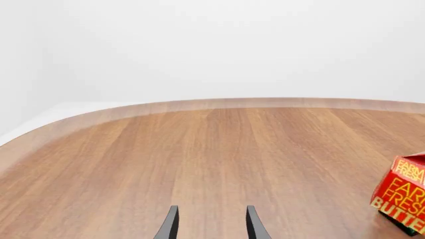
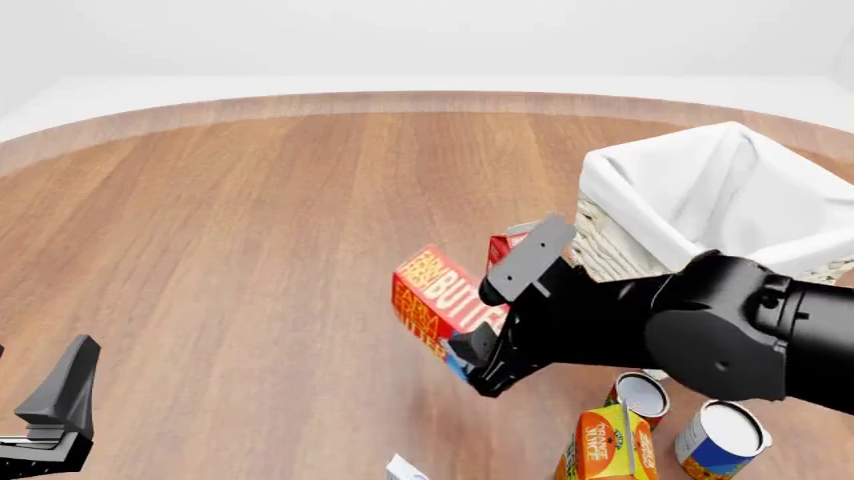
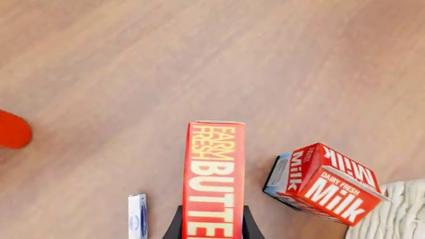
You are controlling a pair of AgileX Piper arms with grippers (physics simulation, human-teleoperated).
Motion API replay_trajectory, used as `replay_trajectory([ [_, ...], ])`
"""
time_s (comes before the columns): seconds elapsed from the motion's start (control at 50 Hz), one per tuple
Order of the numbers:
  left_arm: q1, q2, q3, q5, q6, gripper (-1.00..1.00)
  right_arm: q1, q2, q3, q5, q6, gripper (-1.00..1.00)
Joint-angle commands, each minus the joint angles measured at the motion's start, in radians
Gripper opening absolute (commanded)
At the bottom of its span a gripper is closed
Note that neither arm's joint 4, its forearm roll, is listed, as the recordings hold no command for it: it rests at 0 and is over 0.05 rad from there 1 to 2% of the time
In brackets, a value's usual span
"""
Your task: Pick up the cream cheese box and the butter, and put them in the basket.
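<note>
My right gripper point(image 2: 470, 325) is shut on the butter point(image 2: 434, 290), a red and orange carton held tilted above the table, left of the basket point(image 2: 627, 175). In the right wrist view the butter point(image 3: 214, 169) runs lengthwise between the two fingers point(image 3: 176, 225). The cream cheese box point(image 3: 137, 216), small, white and blue-edged, lies on the wood beside it. In the front view the cream cheese box point(image 2: 404, 468) shows only as a white corner at the bottom edge. My left gripper point(image 1: 211, 224) stands open and empty, low at the near left point(image 2: 51, 420). The butter point(image 1: 402, 194) shows at that wrist view's edge.
A red-and-white Milk carton point(image 3: 325, 189) stands upright next to the basket's wicker wall point(image 3: 398, 214), partly hidden behind my right arm point(image 2: 505, 245). An orange juice carton point(image 2: 611, 447) and two cans point(image 2: 642, 396) point(image 2: 722, 436) stand near front right. A red object point(image 3: 10, 129) sits farther off.
</note>
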State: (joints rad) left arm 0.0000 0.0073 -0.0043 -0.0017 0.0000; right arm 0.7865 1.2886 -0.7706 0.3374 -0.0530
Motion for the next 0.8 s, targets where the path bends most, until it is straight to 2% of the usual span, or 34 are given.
replay_trajectory([
  [0.02, 0.000, 0.000, 0.000, 0.000, 0.000, 1.00, 0.027, -0.076, -0.073, 0.061, 0.015, -1.00],
  [0.22, 0.000, 0.000, 0.000, 0.000, 0.000, 1.00, 0.019, -0.130, -0.153, 0.124, -0.009, -1.00],
  [0.56, 0.000, 0.000, 0.000, 0.000, 0.000, 1.00, -0.053, -0.214, -0.254, 0.183, -0.029, -1.00],
  [0.66, 0.000, 0.000, 0.000, 0.000, 0.000, 1.00, -0.072, -0.229, -0.248, 0.179, -0.006, -1.00],
  [0.8, 0.000, 0.000, 0.000, 0.000, 0.000, 1.00, -0.141, -0.259, -0.285, 0.189, 0.007, -1.00],
])
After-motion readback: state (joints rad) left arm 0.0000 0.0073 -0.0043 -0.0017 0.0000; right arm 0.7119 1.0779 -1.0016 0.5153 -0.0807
